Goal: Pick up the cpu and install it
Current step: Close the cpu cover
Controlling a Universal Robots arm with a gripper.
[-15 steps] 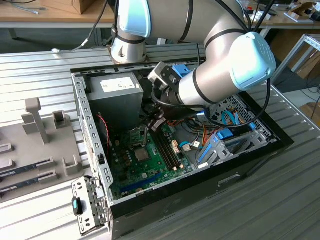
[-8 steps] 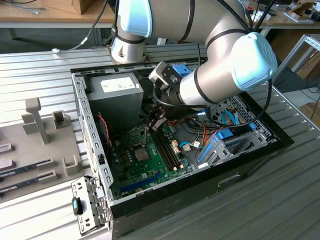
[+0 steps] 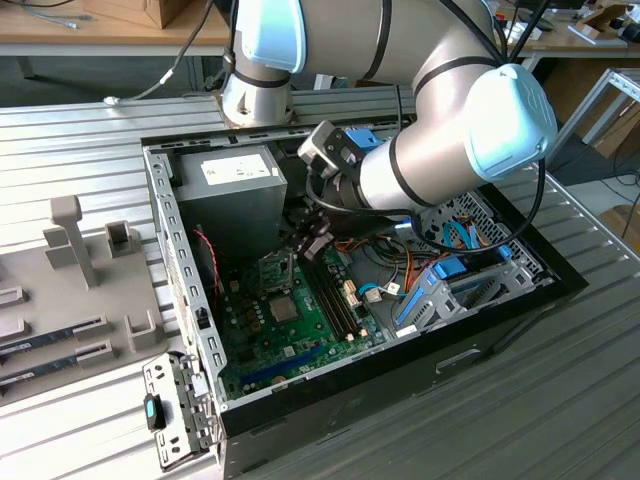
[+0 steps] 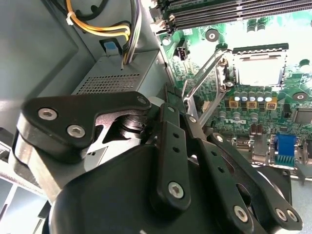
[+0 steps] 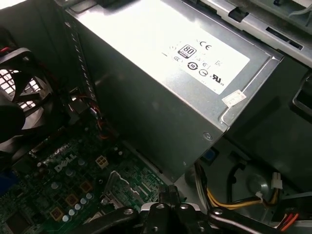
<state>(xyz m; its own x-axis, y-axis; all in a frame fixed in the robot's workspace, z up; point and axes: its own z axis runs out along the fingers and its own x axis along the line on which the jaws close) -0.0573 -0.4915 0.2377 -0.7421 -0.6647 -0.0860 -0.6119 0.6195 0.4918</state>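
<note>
The cpu (image 3: 283, 307) lies flat in its socket on the green motherboard (image 3: 250, 345), a silvery-grey square; in the second wrist view the cpu (image 4: 257, 70) glares bright inside a black frame. The socket's metal load plate and lever (image 4: 202, 80) stand tilted up beside it. My gripper (image 3: 302, 243) hangs inside the computer case, between the power-supply box and the socket. In both wrist views the gripper (image 4: 176, 109) (image 5: 168, 196) has its black fingers (image 4: 169, 141) drawn together with nothing visible between them. The fingertips are close to the lever's end; I cannot tell if they touch it.
The grey power-supply box (image 3: 235, 185) (image 5: 170, 73) stands close behind the gripper, with yellow and black cables (image 4: 97, 27). Memory slots (image 3: 335, 295) run beside the socket. A black fan (image 5: 19, 97) sits by the case wall. A silvery-grey drive cage (image 3: 440, 285) with blue latches fills the case's right. A grey fixture tray (image 3: 70, 290) lies outside on the exterior view's left.
</note>
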